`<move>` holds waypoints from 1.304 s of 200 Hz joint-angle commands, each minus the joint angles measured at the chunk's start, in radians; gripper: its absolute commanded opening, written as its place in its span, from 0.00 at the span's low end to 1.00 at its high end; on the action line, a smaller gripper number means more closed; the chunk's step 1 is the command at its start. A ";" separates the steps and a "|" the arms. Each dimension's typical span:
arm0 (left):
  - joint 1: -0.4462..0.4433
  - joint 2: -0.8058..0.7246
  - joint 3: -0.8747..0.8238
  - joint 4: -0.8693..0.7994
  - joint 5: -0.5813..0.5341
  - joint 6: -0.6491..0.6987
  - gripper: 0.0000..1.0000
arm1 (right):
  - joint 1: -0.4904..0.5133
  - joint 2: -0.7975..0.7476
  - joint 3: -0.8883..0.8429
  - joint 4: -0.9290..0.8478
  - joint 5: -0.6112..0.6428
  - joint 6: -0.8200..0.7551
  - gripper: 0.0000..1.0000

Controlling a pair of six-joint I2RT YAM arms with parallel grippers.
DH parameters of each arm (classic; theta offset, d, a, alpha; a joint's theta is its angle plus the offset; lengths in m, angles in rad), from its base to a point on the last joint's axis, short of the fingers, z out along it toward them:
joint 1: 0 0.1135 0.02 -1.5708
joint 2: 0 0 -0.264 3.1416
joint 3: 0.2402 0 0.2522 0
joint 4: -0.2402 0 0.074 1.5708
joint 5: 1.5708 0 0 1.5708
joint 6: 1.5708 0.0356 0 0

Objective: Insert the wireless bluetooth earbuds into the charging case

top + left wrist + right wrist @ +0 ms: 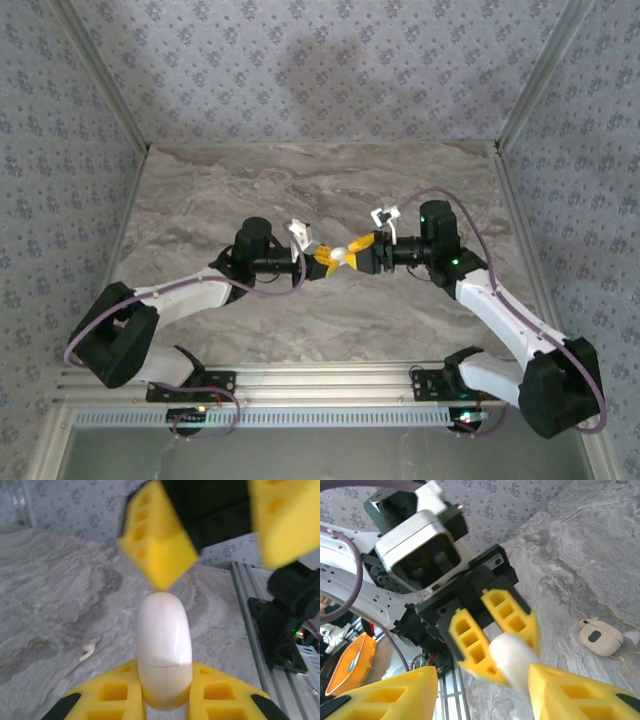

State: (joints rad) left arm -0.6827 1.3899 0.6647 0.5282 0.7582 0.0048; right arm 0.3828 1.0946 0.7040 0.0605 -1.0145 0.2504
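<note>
Left wrist view: left fingers (220, 695) pinch one white capsule (164, 640) over open desk (50, 580), right fingers (155, 550) spread wide at its tip, one earbud (88, 651) lying loose on bare desk.

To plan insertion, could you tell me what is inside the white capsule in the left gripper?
The white capsule is closed along its seam in the left gripper; its inside is hidden.

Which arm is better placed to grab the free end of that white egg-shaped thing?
The right, I'd say: the right hand is open at the free end of the white capsule, while the left hand is shut on its other end.
</note>
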 commanded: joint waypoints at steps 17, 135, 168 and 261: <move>0.014 0.053 0.173 -0.287 -0.086 -0.129 0.14 | -0.033 -0.018 -0.058 0.039 0.210 0.093 0.52; 0.061 0.534 0.766 -0.889 -0.202 -0.555 0.20 | -0.056 -0.252 -0.285 0.043 0.892 0.448 0.52; 0.061 0.691 0.919 -0.938 -0.186 -0.624 0.22 | -0.056 -0.328 -0.299 -0.002 0.934 0.466 0.52; 0.091 0.861 1.099 -1.066 -0.269 -0.637 0.36 | -0.024 -0.343 -0.263 -0.042 0.940 0.526 0.51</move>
State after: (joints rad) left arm -0.6125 2.2482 1.7206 -0.4736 0.5255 -0.6327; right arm 0.3458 0.7605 0.4046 0.0727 -0.1104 0.7525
